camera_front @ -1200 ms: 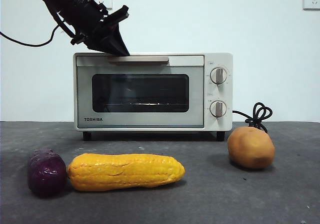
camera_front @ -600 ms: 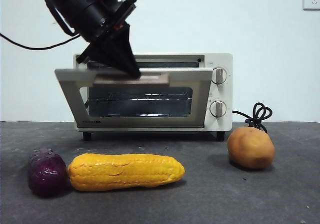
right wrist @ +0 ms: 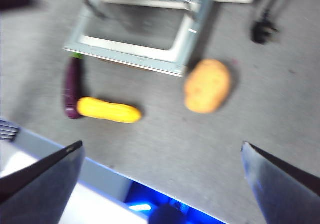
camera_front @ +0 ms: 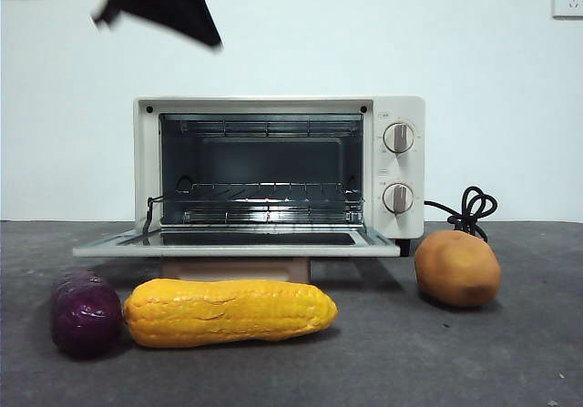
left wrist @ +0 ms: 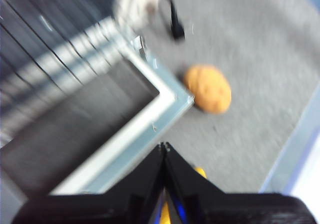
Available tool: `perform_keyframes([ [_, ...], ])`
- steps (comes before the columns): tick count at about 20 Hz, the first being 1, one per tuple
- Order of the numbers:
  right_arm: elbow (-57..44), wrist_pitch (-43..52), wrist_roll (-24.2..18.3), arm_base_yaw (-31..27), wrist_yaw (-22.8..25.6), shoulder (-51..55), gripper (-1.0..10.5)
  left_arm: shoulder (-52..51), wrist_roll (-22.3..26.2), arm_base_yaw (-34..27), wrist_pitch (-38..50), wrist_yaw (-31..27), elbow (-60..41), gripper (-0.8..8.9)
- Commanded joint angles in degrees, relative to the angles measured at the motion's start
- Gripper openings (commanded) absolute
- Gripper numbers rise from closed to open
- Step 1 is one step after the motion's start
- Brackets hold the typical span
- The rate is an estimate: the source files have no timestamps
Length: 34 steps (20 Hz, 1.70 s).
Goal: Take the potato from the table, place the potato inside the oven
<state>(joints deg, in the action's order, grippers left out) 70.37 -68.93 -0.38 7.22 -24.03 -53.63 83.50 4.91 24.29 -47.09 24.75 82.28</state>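
The oven [camera_front: 273, 166] door lies fully open; the potato [camera_front: 457, 268] sits untouched on the table [camera_front: 510, 352] at the oven's 4 o'clock. Left gripper [left wrist: 164, 149], jaws closed, is high at 11 o'clock; right gripper [right wrist: 162, 156] hovers wide open. One eggplant [camera_front: 85, 314], one corn cob [camera_front: 228, 311], one potato.

— Where's the black two-jawed left gripper [left wrist: 164, 149]?
— High up, its tips pressed together, holding nothing; the blurred dark shape top left in the front view is probably it.
— And the black two-jawed right gripper [right wrist: 162, 156]?
— Raised high, jaws spread wide.
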Motion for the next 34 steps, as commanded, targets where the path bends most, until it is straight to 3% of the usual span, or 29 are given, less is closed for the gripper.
perform_keyframes([
  [1, 0.1, 0.9, 1.0, 0.8, 2.2, -2.9, 6.9, -6.6, 0.7, 0.0, 0.1, -3.0, -0.4, -0.07],
  [4, 0.1, 1.7, 1.1, 3.2, 6.6, -10.3, 6.9, -17.1, 0.2, 0.0, -1.2, -5.7, -0.4, -0.07],
  [10, 0.1, 9.6, 5.7, 10.6, 12.0, -26.9, 6.9, -33.0, -0.8, 0.0, -7.3, -10.4, -0.4, -0.07],
  [14, 0.1, 13.3, 7.9, 13.9, 17.0, -35.4, 6.8, -37.9, -0.8, 0.0, -11.6, -11.7, -0.4, -0.08],
  [20, 0.0, 18.0, 10.0, 16.2, 18.7, -44.3, 6.5, -38.8, -0.6, 0.0, -15.1, -11.7, -0.4, -0.07],
  [24, 0.0, 18.8, 10.2, 16.2, 19.9, -47.8, 4.6, -38.8, -0.6, 0.0, -15.1, -11.8, -0.4, -0.07],
  [28, 0.0, 20.6, 9.5, 16.2, 19.4, -48.1, 0.2, -38.8, -0.6, 0.0, -15.4, -12.9, -0.4, -0.08],
  [34, 0.0, 18.5, 8.4, 16.2, 19.5, -45.1, -0.1, -38.8, 0.1, 0.0, -15.6, -14.0, -0.4, -0.07],
])
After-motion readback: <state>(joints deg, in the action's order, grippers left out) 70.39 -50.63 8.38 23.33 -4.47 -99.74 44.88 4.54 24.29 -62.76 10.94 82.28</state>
